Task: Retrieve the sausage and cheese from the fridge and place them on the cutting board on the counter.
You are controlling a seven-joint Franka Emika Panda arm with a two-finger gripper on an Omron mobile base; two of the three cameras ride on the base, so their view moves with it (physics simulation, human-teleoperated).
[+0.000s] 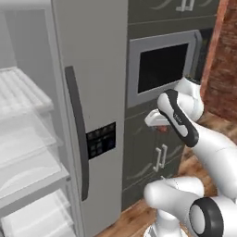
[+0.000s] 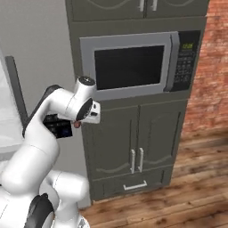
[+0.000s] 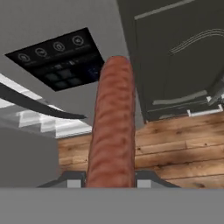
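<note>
A reddish-brown sausage stands lengthwise between my fingertips, and my gripper is shut on it. From the base, only a small red end of the sausage peeks out under the hand. My gripper hangs in front of the dark cabinets, just right of the grey fridge. The fridge's left side stands open on pale translucent shelves. Its right door with the black dispenser panel is closed. The cheese, the cutting board and the counter are out of view.
A built-in microwave sits above dark cabinet doors, close behind the hand. The fridge's long dark handle curves down the closed door. A brick wall and wood floor lie to the right.
</note>
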